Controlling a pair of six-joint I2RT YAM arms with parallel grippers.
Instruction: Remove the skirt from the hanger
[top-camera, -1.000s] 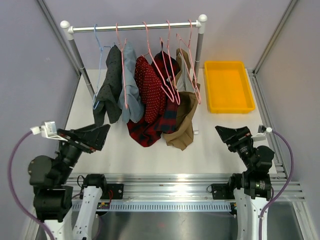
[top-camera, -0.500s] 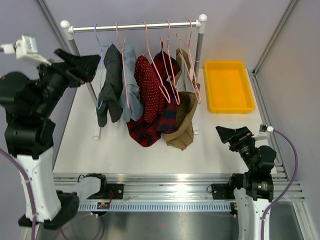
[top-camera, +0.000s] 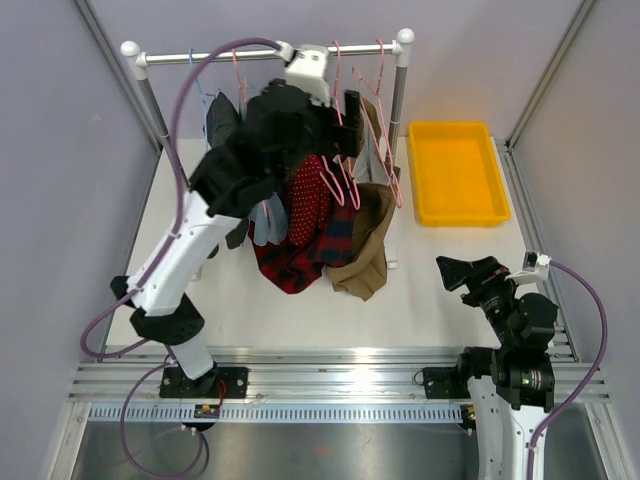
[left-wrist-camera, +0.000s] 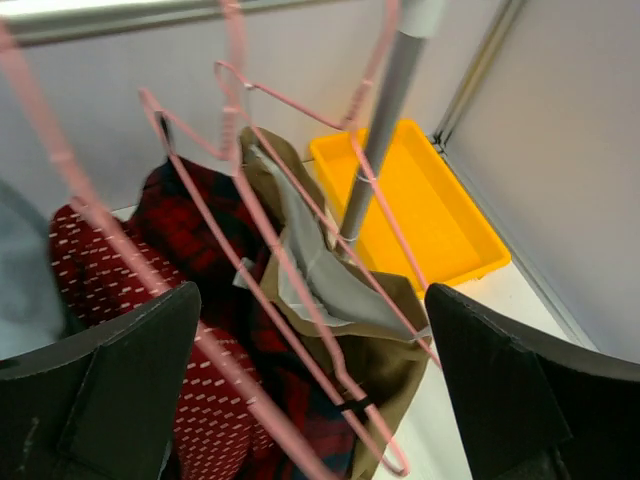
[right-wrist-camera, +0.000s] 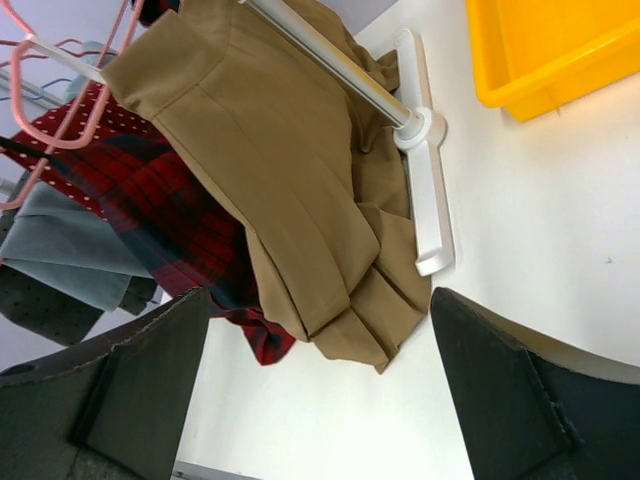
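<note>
Evidently the tan skirt (left-wrist-camera: 385, 345) is the piece meant, judging by where the left hand (left-wrist-camera: 310, 300) is aimed. It is hung on the last pink hanger (left-wrist-camera: 300, 190) at the right end of the rail (top-camera: 190, 57), just beside the right post (top-camera: 398, 100). Its hem is bunched low towards the desk (top-camera: 420, 290).

From the left hand the skirt lies ahead, slightly right and below. The hanger's long axis is set across the rail, sloping down towards the near edge. The left hand's fingers are spread wide apart and nothing is clamped. Pink wires are seen between them, but contact cannot be judged.

The right hand (right-wrist-camera: 320, 295) is held low near the desk's front edge, fingers apart and empty, facing the skirt's lower folds from well apart. The left hand is much the nearer, so the lift would likely fall to it.

Five garments are counted:
- dark grey (top-camera: 222, 112)
- blue-grey (top-camera: 266, 215)
- red dotted (top-camera: 305, 195)
- plaid (top-camera: 290, 265)
- tan

One blue hook (top-camera: 198, 88) and three pink hooks are made out on the rail. More may be hidden behind the arm. One yellow tray (top-camera: 450, 127) is set to the right.
</note>
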